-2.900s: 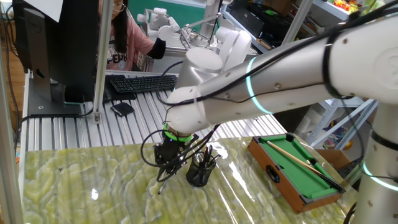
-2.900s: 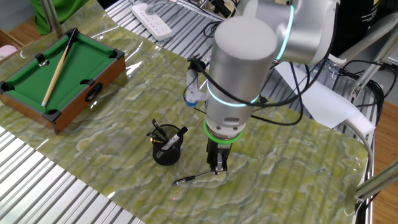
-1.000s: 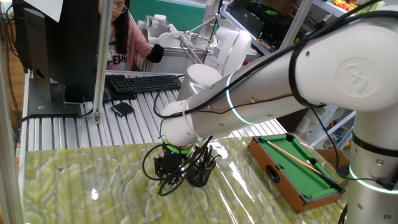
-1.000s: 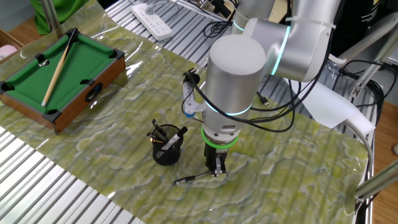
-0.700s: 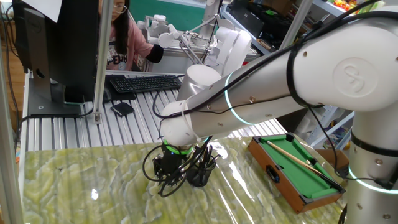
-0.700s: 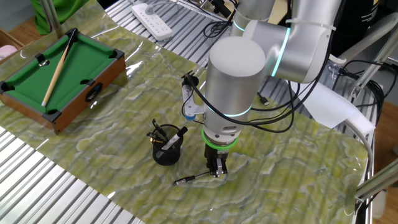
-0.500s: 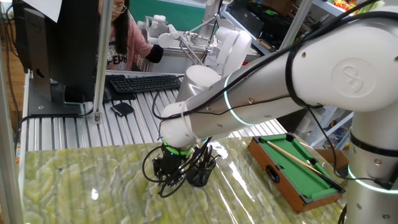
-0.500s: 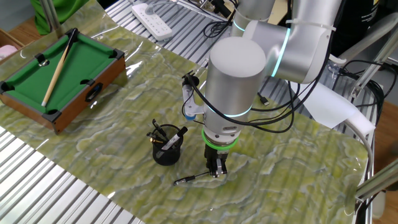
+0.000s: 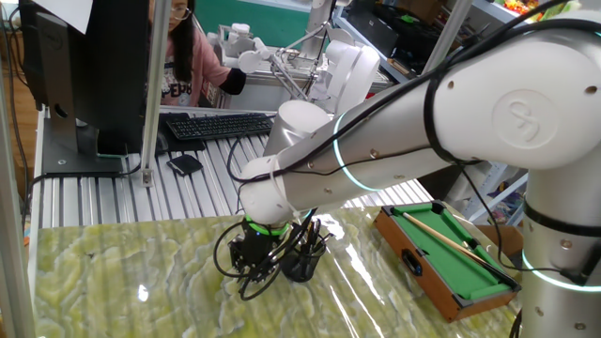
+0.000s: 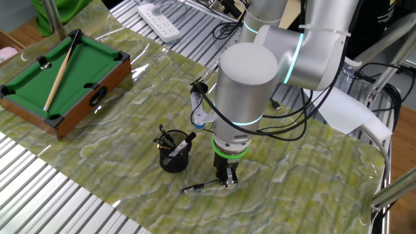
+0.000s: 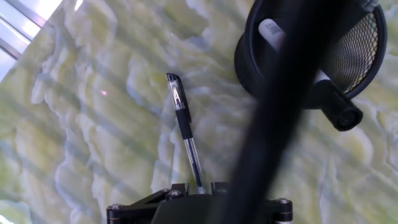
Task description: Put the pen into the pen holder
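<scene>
Pen [image 11: 185,132] lies flat on the green tabletop [image 10: 130,123], just beside the black mesh pen holder [image 10: 174,158]. End effector [image 10: 226,180] sits low over its lighter tip; whether the fingers clamp it cannot be told.

Dark pen [image 11: 185,132] flat on the mat — beside upright black mesh holder [image 11: 348,46].

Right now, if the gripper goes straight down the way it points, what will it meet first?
Probably the pen: the gripper points down at the end nearest it, which lies between the fingers in the hand view. Whether they already touch it is unclear.
</scene>
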Robot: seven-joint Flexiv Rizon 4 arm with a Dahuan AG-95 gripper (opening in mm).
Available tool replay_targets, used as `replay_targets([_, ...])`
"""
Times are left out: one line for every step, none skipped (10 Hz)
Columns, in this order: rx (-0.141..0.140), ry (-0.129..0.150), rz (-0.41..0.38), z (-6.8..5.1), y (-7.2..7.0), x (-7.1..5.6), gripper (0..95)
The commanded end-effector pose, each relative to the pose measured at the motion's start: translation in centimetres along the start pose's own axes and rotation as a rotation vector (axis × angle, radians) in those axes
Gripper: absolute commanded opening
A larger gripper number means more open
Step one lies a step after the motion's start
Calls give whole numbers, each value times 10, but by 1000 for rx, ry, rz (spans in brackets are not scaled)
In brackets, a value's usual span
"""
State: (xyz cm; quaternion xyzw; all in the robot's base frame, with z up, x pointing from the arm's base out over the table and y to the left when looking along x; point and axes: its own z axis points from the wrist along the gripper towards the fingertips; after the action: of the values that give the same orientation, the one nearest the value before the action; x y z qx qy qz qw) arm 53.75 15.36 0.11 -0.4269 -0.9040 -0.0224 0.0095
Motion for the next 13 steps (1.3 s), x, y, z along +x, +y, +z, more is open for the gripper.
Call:
replay_targets([-4,5,-4,0,-1,2,0])
replay_targets([-5,6,-1,-1,-1,3,0])
replay_targets([-5,6,2,-1,-1,4,0])
replay_targets([-8,9,5,0,-2,4,0])
replay_targets([-8,8,6,2,-2,4,0])
replay_targets([-2,14,-1,-1,-4,5,0])
replay_targets([-17,29,10,-3,-4,6,0])
replay_targets([-32,49,30,-4,-4,8,0])
replay_targets([-30,47,36,-6,-4,10,0])
replay_targets([-30,47,36,-6,-5,11,0])
replay_targets([-27,44,39,-10,-5,16,0])
replay_targets([-26,42,44,-13,-6,19,0])
replay_targets([-24,41,43,-15,-6,20,0])
